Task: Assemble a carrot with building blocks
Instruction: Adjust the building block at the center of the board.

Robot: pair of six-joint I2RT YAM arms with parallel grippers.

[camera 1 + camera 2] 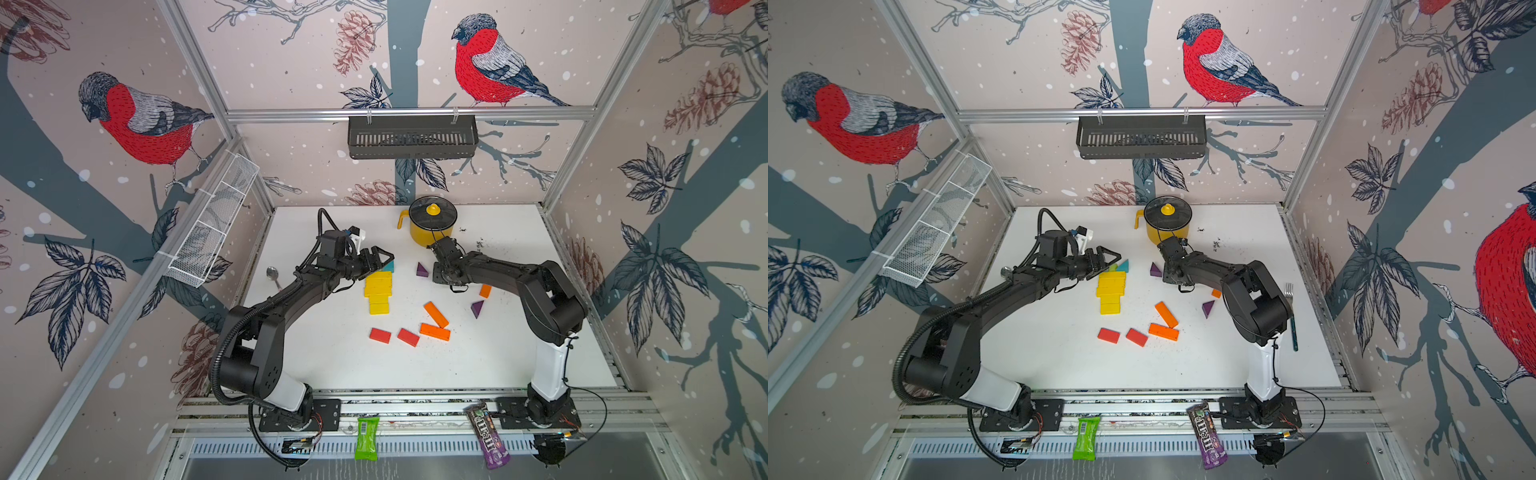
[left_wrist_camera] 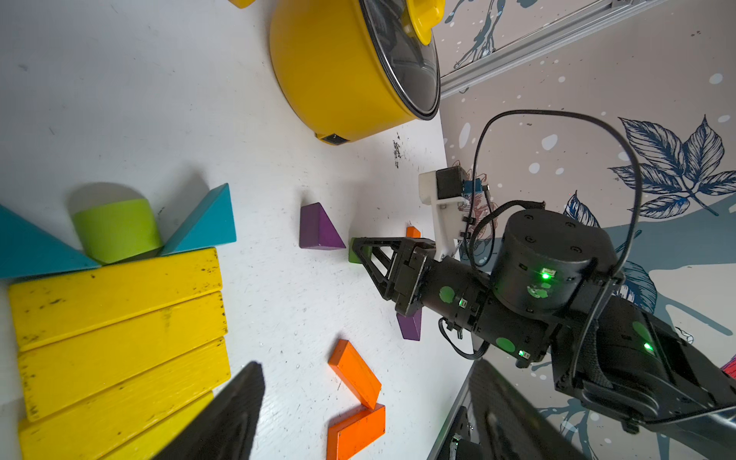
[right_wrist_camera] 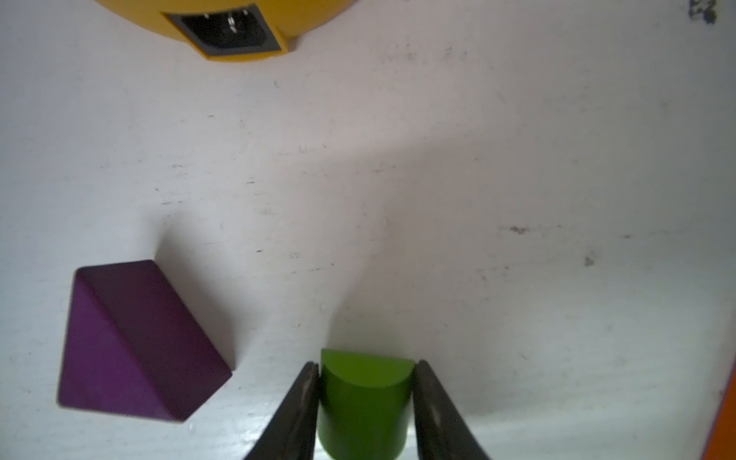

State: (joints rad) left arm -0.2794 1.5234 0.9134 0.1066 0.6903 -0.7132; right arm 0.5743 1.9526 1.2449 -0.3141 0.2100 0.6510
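r tool [image 3: 367, 364] clamped on 2nd green piece [image 3: 364, 398], beside a purple triangle [image 3: 135, 342]; can't tell if it's off the counter [image 1: 332, 361]. l tool [image 1: 384, 259] jaws apart, empty, over yellow rows [image 1: 378, 289]. done: yellow body w/ teal triangles [image 2: 203, 227] + 1st green piece [image 2: 117, 231] (leafy top, i'd guess). orange blocks [image 1: 435, 313] & red blocks [image 1: 380, 335] lie loose, unplaced.

Walls [image 1: 291, 62] were covered in pale pink wallpaper printed with red-breasted birds [image 1: 486, 62], pine cones [image 1: 355, 39], dark leaves and grey-blue branches. They were edged by a silver metal frame [image 1: 411, 112]. A black slotted basket [image 1: 411, 137] was hung from the back rail, and a white mesh basket [image 1: 216, 220] was fixed to the left wall. A scuffed white table [image 1: 332, 353] was evenly lit.
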